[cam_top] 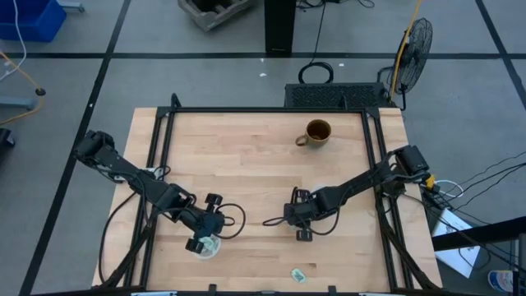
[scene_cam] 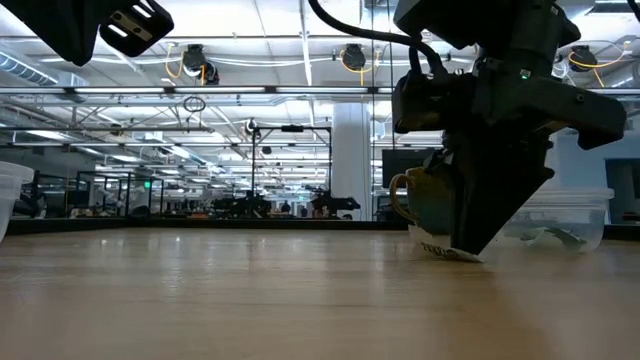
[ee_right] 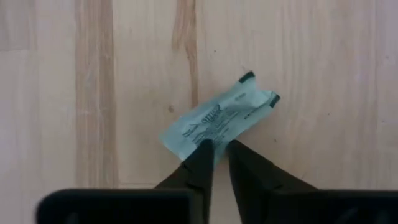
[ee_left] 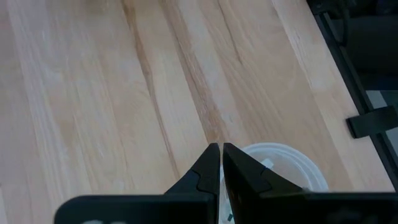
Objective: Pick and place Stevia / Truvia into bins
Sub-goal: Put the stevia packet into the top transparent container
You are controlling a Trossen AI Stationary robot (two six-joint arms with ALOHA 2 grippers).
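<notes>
- My right gripper (ee_right: 216,149) is low over the middle of the table (cam_top: 246,156), with its fingertips on one pale green packet (ee_right: 217,118). The fingers are almost closed and seem to pinch the near long edge of this packet, but I cannot say for sure that the grip is firm.
- In the low view the packet (scene_cam: 447,251) is tilted under the tips, with its left end raised off the wood.
- In the right wrist view, the long axis of the packet runs slanted across the fingers, not in line with them. Most of the paper lies ahead of the tips, so I judge the hold is only on the margin and the packet may turn or slip when I lift.
- My left gripper (ee_left: 221,163) hangs over a clear cup (ee_left: 292,163) at the near left of the table. Its fingers are pressed together and hold nothing that I can see.
- One more packet (cam_top: 299,275) lies alone near the front edge. The right arm is nearer to it.
- The brown mug (cam_top: 317,132) stands well apart at the far side.
</notes>
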